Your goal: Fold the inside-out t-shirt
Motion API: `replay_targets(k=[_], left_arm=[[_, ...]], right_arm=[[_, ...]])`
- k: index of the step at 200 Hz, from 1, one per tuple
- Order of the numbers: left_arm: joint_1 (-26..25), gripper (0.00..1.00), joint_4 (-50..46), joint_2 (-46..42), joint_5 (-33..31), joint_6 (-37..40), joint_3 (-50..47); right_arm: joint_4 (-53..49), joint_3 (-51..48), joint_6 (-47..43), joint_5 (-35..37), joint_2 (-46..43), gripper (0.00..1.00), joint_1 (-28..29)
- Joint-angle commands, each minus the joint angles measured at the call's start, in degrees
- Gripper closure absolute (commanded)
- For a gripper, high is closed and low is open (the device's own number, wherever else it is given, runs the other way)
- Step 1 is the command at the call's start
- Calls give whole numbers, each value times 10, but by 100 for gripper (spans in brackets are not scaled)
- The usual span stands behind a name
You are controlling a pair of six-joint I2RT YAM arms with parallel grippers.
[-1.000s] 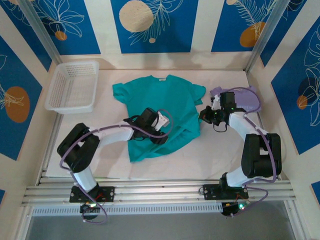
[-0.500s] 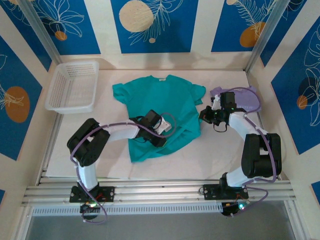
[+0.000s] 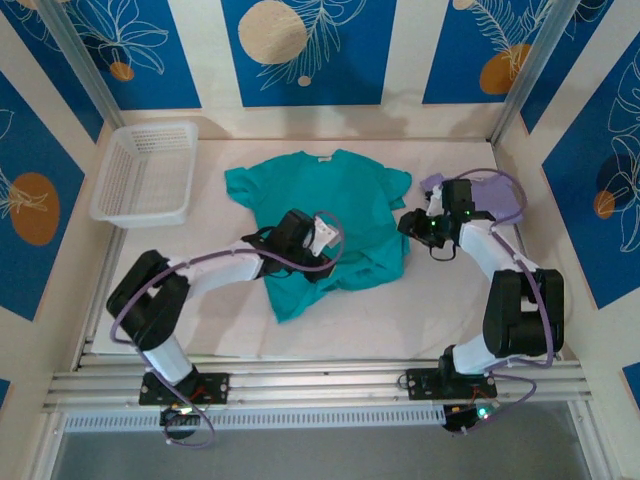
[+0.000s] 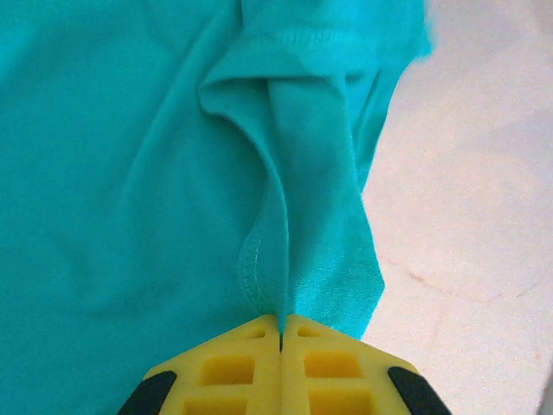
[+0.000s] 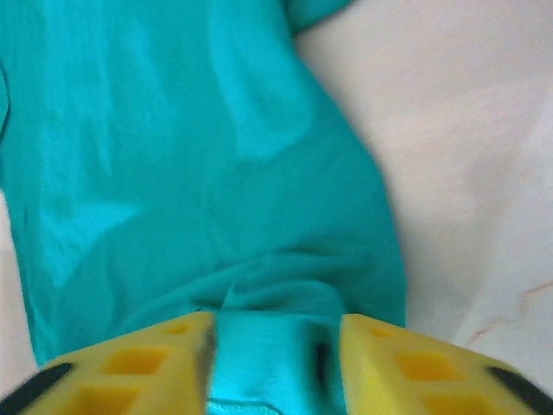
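Fabric of the inside-out t-shirt (image 3: 345, 195) is teal-green and lies near the middle of the white bench (image 3: 430, 300), with the neck toward the far side and a small pale label at the collar. The upper part with both short sleeves is spread flat. The lower part is pulled together into wrinkles and its near left corner ends in a point.

The left gripper (image 3: 322, 255) sits over this lower part. In the left wrist view, the left gripper (image 4: 281, 333) has its yellow fingers pressed together on a ridge of the t-shirt (image 4: 130, 173), and a stitched hem comes out right at the tips. From there the cloth rises as a narrow fold, with bare bench to the right of it.

The right gripper (image 3: 412, 225) is at the right edge of the shirt, below the right sleeve. In the right wrist view, the right gripper (image 5: 272, 363) has its fingers spread, and a bunch of the t-shirt (image 5: 173, 173) lies in the gap between them. It cannot be told if the pads touch it.

A white plastic basket (image 3: 145, 170) stands at the far left corner of the bench, well apart from the shirt. A folded pale lavender shirt (image 3: 490, 195) lies at the far right, just behind the right arm.
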Motion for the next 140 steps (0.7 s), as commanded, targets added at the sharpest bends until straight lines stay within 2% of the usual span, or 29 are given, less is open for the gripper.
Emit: replay_targets(k=[1,26,58,97,140], left_arm=[[7,100,53,-45,0,-29,-21],[10,100,66,-69,-15,-31,-37],[17,98,57,-57,-15,-21,-40],[25,94,30,-22,-9,-1,-31],[27,83,6,17,23,14,-10]], right_arm=[[-18,-1,-24,64,-84,47,20],[12,-42,-46,57,-142,43,90],[32,-64,-49,51,-142,42,165],[33,-62,-33,47,-114,43,171],[29,-53,-30,57,-107,44,172]])
